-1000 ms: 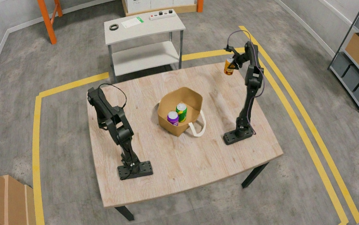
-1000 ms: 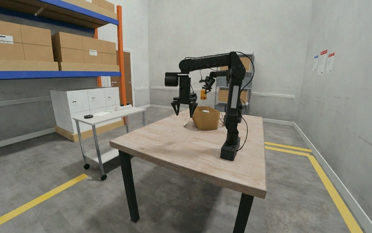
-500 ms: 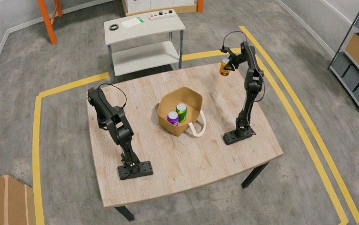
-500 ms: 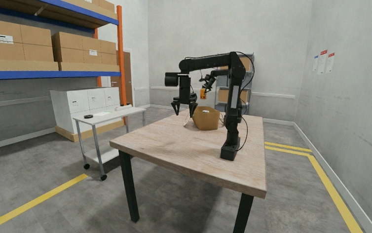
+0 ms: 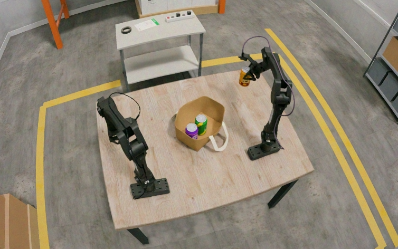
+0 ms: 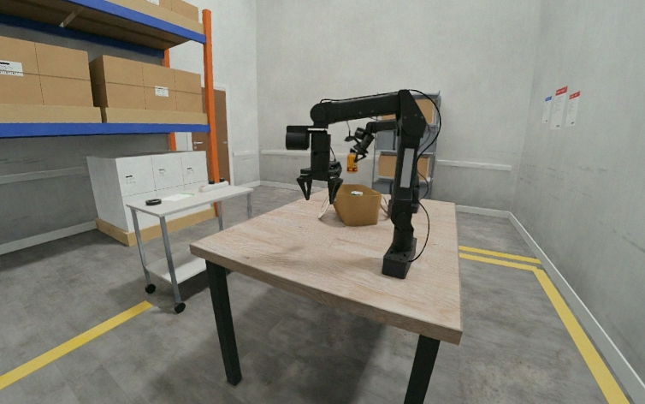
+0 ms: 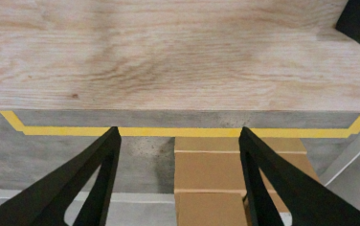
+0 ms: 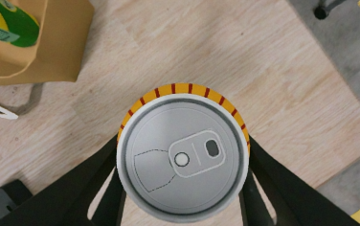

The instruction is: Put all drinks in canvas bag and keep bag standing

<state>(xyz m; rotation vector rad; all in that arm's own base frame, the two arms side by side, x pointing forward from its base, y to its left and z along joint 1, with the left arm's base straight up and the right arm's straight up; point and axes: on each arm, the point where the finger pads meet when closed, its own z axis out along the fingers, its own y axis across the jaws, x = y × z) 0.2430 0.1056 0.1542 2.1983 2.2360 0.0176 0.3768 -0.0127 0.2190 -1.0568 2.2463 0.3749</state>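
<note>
The right tool is clamped on an orange drink can, which is held roughly upright above the bench, its lid turned toward the right wrist camera. The fingers of the left tool stand apart and are pointed down over the bench, with nothing held between them.

The canvas bag is placed on the bench between the two tools and lower than the right one, well apart from the left one. Its walls are standing and its mouth is open. On the side toward the right tool, a white handle is looped outside the wall.

Inside the bag, to one side of the right tool and below it, a green can and a purple can are stood upright, side by side. Whether these two are touching cannot be told. The orange can is held outside the bag, beyond its rim.

The orange can, held in the right tool, has moved a little nearer to the bag during the last second. The tool came together with it, and in the top view the upper part of the right arm also shifted leftward.
</note>
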